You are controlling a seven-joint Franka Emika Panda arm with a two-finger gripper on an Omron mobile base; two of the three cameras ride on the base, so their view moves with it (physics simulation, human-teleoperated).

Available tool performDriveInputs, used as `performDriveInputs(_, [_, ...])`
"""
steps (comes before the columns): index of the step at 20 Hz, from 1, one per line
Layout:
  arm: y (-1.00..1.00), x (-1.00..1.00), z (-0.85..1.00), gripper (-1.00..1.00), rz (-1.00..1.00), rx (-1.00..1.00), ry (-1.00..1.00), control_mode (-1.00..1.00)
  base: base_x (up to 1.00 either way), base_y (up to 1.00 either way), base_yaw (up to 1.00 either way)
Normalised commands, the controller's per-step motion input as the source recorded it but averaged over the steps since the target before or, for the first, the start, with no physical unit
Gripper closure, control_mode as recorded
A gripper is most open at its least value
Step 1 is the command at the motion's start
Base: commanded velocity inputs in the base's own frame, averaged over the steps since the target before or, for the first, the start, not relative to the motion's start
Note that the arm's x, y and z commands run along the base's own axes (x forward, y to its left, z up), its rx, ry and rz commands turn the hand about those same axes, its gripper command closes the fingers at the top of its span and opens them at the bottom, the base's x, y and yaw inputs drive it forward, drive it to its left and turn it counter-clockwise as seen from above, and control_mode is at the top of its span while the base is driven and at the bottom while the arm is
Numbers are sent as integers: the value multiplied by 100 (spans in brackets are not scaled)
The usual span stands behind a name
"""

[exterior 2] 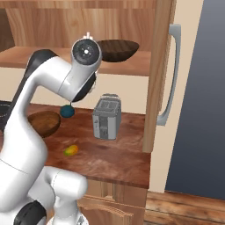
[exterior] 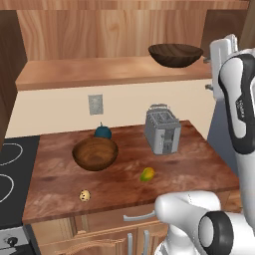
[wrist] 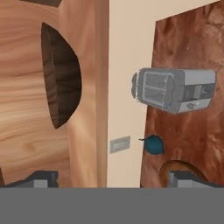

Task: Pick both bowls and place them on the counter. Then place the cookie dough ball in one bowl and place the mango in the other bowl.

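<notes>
**Hand open, one bowl on the bench, one on the shelf**

Your hand (wrist: 109,179) is spread wide and holds nothing; it faces the dark shallow bowl (exterior: 175,55), which sits on the shelf (exterior: 99,72). The deeper reddish bowl (exterior: 95,153) stands on the bench (exterior: 189,164), just in front of a teal fruit (exterior: 103,132). The mango (exterior: 147,174) lies near the toaster (exterior: 162,130), and the dough ball (exterior: 85,195) rests close to the front edge.
</notes>
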Motion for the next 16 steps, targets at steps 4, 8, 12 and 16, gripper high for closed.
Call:
performDriveInputs(4, [-21, 39, 39, -100, -3, 0, 0, -100, 0, 0, 0])
performDriveInputs(8, [-17, 36, 27, -100, -1, 0, 0, -100, 0, 0, 0])
performDriveInputs(12, [-6, 42, 6, -100, 0, 0, 0, -100, 0, 0, 0])
performDriveInputs(16, [0, 42, 0, -100, 0, 0, 0, -100, 0, 0, 0])
